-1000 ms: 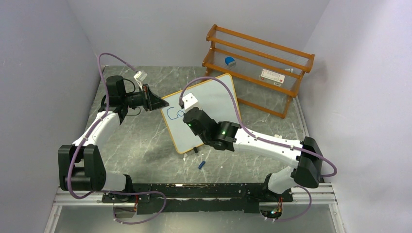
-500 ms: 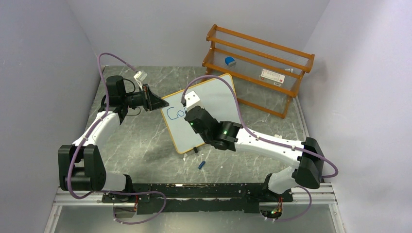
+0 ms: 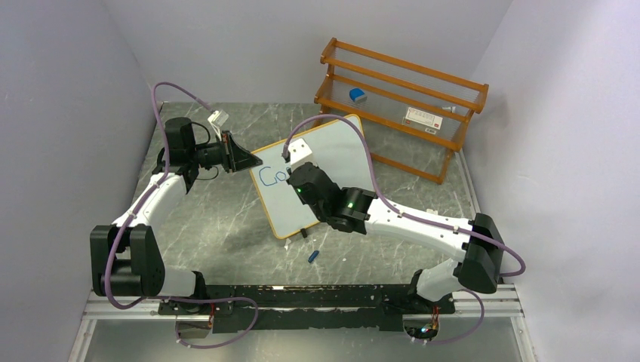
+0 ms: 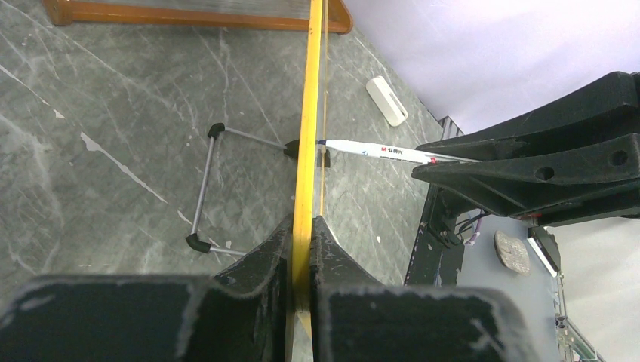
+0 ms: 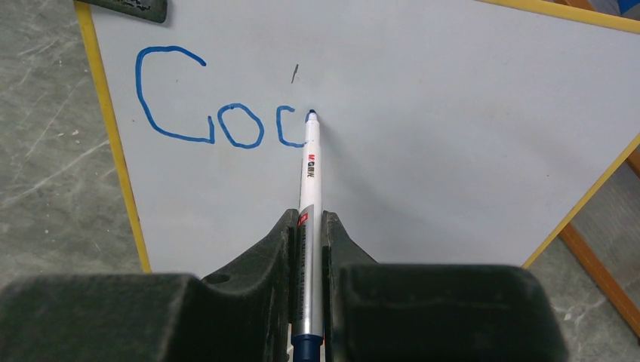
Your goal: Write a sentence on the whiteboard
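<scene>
The whiteboard (image 3: 332, 151) stands tilted on the table, with its yellow-orange frame edge-on in the left wrist view (image 4: 308, 113). My left gripper (image 3: 243, 160) is shut on the board's left frame edge (image 4: 302, 249). My right gripper (image 5: 308, 226) is shut on a white and silver marker (image 5: 309, 188), whose blue tip touches the board face (image 5: 453, 113). The sentence (image 5: 219, 105) is only blue letters "Go" and part of a third letter, also visible from above (image 3: 270, 176). The marker shows in the left wrist view (image 4: 377, 151) meeting the board.
A wooden rack (image 3: 400, 105) stands behind the board, holding a blue eraser (image 3: 357, 95) and a white box (image 3: 421, 119). A blue marker cap (image 3: 312, 256) lies on the table near the board's front corner. The board's wire stand (image 4: 207, 188) rests behind it.
My right gripper has shifted slightly right along the board with the marker, and the blue writing has grown by part of a letter. The left arm has not moved.
</scene>
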Robot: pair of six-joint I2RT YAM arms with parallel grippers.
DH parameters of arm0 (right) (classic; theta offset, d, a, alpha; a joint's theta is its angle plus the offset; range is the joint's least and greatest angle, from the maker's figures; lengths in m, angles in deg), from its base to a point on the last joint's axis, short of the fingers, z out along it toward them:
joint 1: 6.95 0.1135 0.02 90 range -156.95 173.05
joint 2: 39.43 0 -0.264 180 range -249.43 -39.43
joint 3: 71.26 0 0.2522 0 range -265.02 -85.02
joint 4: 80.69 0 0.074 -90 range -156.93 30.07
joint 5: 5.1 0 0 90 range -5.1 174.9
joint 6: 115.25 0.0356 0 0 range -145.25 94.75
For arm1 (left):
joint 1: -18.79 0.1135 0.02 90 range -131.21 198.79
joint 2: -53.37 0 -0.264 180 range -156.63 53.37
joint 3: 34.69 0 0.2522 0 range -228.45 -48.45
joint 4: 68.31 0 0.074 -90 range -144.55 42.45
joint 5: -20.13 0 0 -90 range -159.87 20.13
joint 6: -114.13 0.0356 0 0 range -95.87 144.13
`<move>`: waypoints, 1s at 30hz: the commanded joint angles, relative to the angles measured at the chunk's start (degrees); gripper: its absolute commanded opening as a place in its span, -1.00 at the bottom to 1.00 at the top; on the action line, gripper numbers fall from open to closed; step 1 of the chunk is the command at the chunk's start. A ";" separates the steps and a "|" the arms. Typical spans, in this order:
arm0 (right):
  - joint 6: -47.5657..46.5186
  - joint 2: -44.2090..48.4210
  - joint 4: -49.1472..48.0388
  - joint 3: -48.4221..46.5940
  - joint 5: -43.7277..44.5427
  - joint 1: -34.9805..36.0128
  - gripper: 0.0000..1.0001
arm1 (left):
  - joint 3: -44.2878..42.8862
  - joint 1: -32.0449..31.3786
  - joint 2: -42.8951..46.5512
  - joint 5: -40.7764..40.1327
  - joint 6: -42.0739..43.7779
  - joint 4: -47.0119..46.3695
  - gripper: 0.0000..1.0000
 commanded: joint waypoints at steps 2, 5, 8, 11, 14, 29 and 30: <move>-0.13 1.20 -1.15 0.35 0.73 -0.57 -1.00 | -0.44 -1.40 -0.91 0.42 1.73 2.61 -0.90; 0.03 1.20 0.03 0.34 0.16 -0.49 -1.00 | -0.41 -1.45 -1.00 0.42 1.77 2.61 -0.90; 0.35 1.33 1.32 0.43 -0.57 -0.50 -1.00 | -0.44 -1.42 -1.00 0.42 1.68 2.61 -0.90; 0.83 1.33 2.63 0.53 -1.00 -0.53 -1.00 | -0.54 -1.41 -1.09 0.47 1.71 2.61 -0.90; 1.19 1.37 3.80 0.59 -1.32 -0.50 -1.00 | -0.55 -1.43 -1.09 0.42 1.68 2.61 -0.90; 2.28 1.76 5.19 1.91 -0.51 -0.49 -1.00 | -0.46 -1.40 -1.00 0.27 1.86 2.61 -0.90; 2.32 1.88 5.09 2.00 -0.10 -0.55 -1.00 | -0.46 -1.40 -1.00 0.27 1.93 2.61 -0.90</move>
